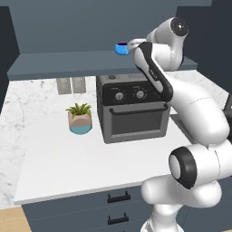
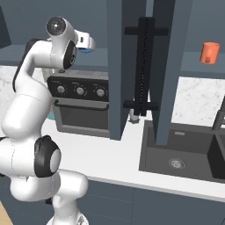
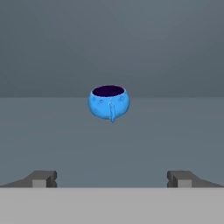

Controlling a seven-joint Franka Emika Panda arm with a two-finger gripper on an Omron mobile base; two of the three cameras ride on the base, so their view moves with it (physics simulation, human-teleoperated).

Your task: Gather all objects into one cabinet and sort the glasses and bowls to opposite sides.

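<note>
A small glossy blue bowl point(image 3: 109, 102) stands upright on the plain shelf point(image 1: 68, 65) of the dark slate-blue cabinet, also seen as the blue bowl point(image 1: 121, 48) at the shelf's back. My gripper point(image 3: 112, 179) is raised to shelf height, level with the bowl and a short way in front of it. It is open, its fingertips point(image 3: 43, 178) spread wide with nothing between them. A pale orange cup point(image 2: 210, 52) stands on the shelf far to the right, past the open cabinet doors point(image 2: 115, 66).
A dark toaster oven point(image 1: 131, 106) sits on the white counter under the shelf, with a potted plant point(image 1: 80, 118) to its left. The open doors with long black handles point(image 2: 145, 66) hang between arm and sink point(image 2: 189, 151). Drawers point(image 1: 113, 199) run below the counter.
</note>
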